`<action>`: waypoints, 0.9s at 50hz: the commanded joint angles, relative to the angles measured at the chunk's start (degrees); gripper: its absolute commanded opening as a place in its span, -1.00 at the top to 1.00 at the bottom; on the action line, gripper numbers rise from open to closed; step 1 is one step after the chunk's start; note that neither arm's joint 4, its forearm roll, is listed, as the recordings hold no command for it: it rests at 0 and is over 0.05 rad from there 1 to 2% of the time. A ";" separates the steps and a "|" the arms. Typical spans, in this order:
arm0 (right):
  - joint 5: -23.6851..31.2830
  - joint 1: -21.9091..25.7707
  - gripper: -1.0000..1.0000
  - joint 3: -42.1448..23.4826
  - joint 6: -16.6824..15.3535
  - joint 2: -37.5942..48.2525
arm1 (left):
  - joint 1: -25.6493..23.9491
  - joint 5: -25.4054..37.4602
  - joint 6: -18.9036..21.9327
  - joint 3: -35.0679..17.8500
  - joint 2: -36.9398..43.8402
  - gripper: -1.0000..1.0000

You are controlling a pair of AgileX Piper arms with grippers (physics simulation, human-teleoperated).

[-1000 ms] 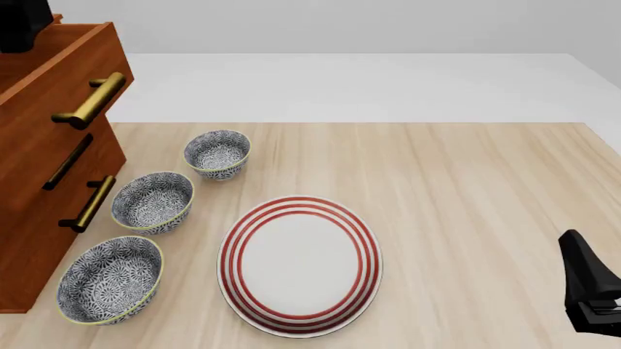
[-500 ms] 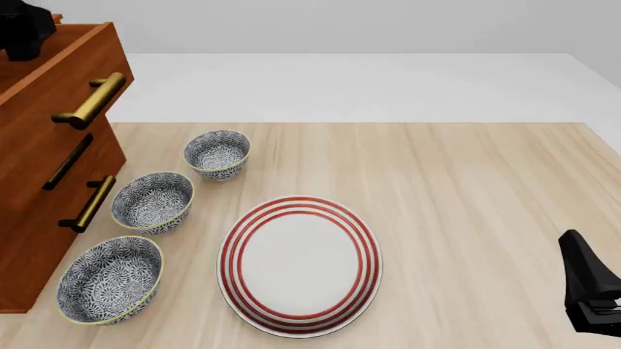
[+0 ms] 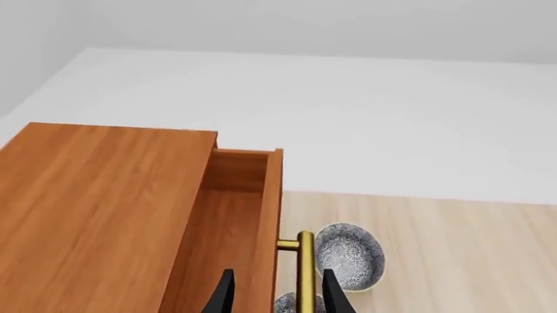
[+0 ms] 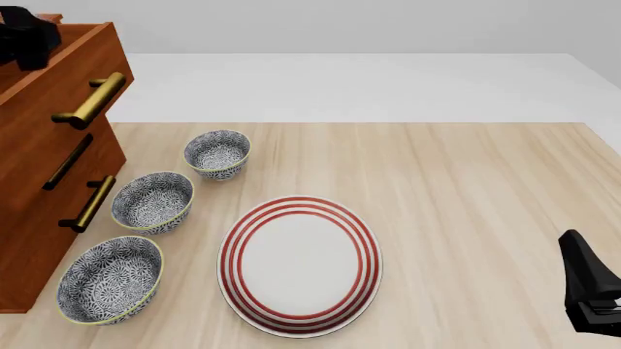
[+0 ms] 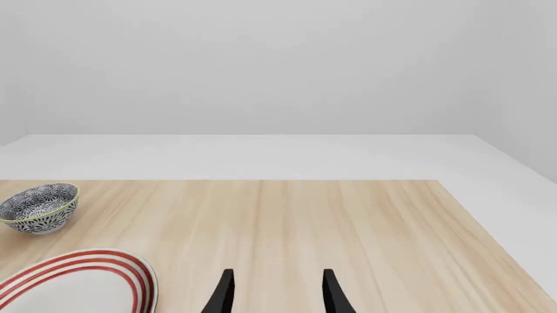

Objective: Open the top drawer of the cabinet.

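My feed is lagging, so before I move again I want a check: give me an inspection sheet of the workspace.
Surface: light wooden table, bare on its right half.
Job's things: cabinet at the table's left edge; top drawer pulled out, interior showing; its brass handle free.
Clutter: three patterned bowls in a row beside the cabinet, far, middle, near; red-striped plate at centre.
Grippers: left pincer open, above the drawer, fingers either side of the handle line, not closed on it; right pincer open, empty, parked at the right edge.
Cables: nothing seen.
Surroundings: plain white floor and walls.
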 commanded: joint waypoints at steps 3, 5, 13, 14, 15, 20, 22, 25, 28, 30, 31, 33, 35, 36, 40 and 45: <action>0.00 0.00 -1.00 0.00 0.00 -0.01 | 0.63 -1.54 -0.45 0.73 2.07 -1.00; 0.00 0.00 -1.00 0.00 0.00 0.00 | 0.62 -1.61 -0.33 0.78 2.22 -1.00; 0.00 -0.01 -1.00 0.00 -0.01 0.00 | 0.82 -2.19 -0.90 0.90 3.22 -1.00; 0.00 0.00 -1.00 0.00 0.00 0.00 | 0.61 -2.24 -0.67 1.25 3.37 -1.00; 0.00 0.00 -1.00 0.00 0.00 0.00 | 0.61 -2.24 -0.67 1.26 3.37 -1.00; 0.00 0.00 -1.00 0.00 0.00 0.00 | 0.81 -2.78 -0.78 1.59 4.36 -1.00; 0.00 -0.01 -1.00 0.00 0.01 0.00 | 0.64 -2.74 -0.49 1.67 4.57 -1.00; 0.00 0.00 -1.00 0.00 0.02 0.01 | 0.35 -2.63 -0.81 1.60 4.63 -1.00; 0.00 0.00 -1.00 0.00 -0.01 0.00 | 0.33 -2.85 -0.64 1.70 5.02 -1.00; 0.00 0.00 -1.00 0.00 -0.01 0.00 | 0.21 -2.88 -0.50 1.74 5.17 -1.00; 0.00 -0.01 -1.00 0.00 0.00 -0.01 | 0.06 -2.81 -0.46 1.74 5.16 -1.00; 0.00 -0.01 -1.00 0.00 0.00 0.00 | 0.22 -2.72 -0.39 1.54 5.37 -1.00; 0.00 -0.01 -1.00 0.00 0.00 0.00 | 0.14 -2.72 -0.03 1.58 5.47 -1.00; 0.00 0.00 -1.00 0.00 0.00 0.00 | 0.08 -2.71 -0.30 1.56 5.45 -1.00; 0.00 0.00 -1.00 0.00 -0.01 0.00 | 0.27 -2.76 -0.45 1.56 5.70 -1.00; 0.00 0.00 -1.00 0.00 0.00 0.00 | 0.49 -2.75 -0.55 1.37 5.90 -1.00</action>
